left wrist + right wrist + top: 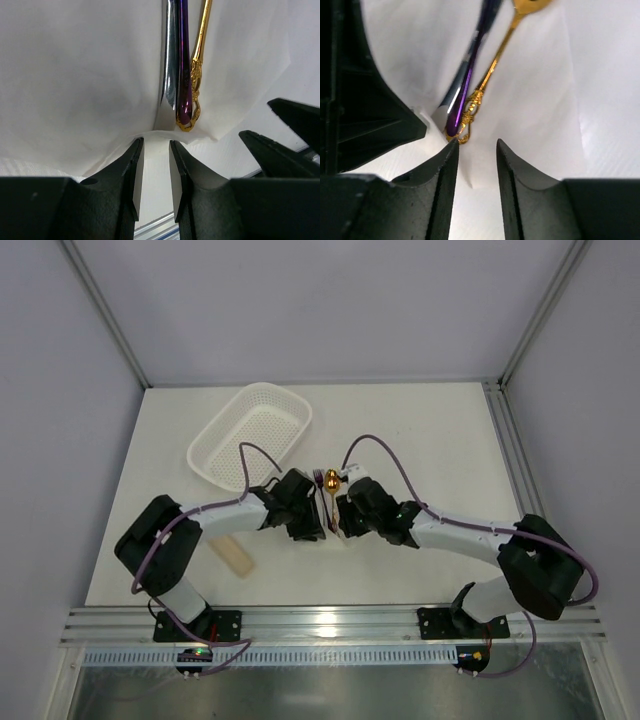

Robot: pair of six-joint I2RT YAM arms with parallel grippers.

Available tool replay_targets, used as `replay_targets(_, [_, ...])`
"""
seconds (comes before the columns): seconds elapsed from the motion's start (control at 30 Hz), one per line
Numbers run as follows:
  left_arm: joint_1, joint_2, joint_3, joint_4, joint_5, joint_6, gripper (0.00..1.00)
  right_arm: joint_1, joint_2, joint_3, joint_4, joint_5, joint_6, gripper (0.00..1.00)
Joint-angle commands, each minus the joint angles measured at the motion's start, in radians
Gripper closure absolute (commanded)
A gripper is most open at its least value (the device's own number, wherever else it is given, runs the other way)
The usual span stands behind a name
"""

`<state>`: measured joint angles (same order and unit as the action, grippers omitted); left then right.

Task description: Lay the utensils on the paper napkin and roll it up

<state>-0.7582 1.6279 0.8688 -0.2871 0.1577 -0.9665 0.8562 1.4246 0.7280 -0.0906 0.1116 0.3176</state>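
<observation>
The three utensils lie side by side in a crease of the white paper napkin (75, 75), whose sides rise around them. In the left wrist view I see the grey-silver spoon handle (170, 65), the purplish fork handle (184, 60) and the gold spoon handle (199, 55). From above the gold bowl (331, 478) and the fork's tines show between the two wrists. My left gripper (156, 145) is open, its tips at the napkin's near edge below the handle ends. My right gripper (476, 145) is open and straddles a napkin fold (535, 75) beside the gold handle (495, 65) and the fork (467, 85).
A white perforated basket (250, 435) stands at the back left. A flat beige slab (236, 558) lies near the left arm. The two grippers sit almost touching at mid-table. An aluminium rail (330, 622) runs along the near edge.
</observation>
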Motion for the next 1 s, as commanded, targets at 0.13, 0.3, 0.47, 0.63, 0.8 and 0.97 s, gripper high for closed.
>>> replay_targets(0.13, [-0.004,0.026,0.062,0.020,-0.009,0.000,0.69,-0.120,-0.082,-0.007,-0.121,-0.075,0.283,0.39])
replay_targets(0.3, [-0.006,0.058,0.079,0.022,-0.003,-0.003,0.70,-0.140,-0.102,-0.009,-0.169,-0.058,0.443,0.27])
replay_targets(0.47, [-0.009,0.075,0.099,0.028,0.006,-0.009,0.70,-0.174,-0.086,0.019,-0.202,-0.033,0.535,0.20])
replay_targets(0.63, [-0.013,0.078,0.113,0.019,-0.003,-0.009,0.70,-0.193,-0.058,0.044,-0.245,0.022,0.593,0.18])
replay_targets(0.8, [-0.018,0.090,0.116,0.020,-0.003,-0.014,0.70,-0.206,-0.006,0.051,-0.288,0.025,0.672,0.18])
replay_targets(0.97, [-0.021,0.095,0.113,0.019,-0.010,-0.017,0.71,-0.204,0.000,0.028,-0.279,0.033,0.753,0.18])
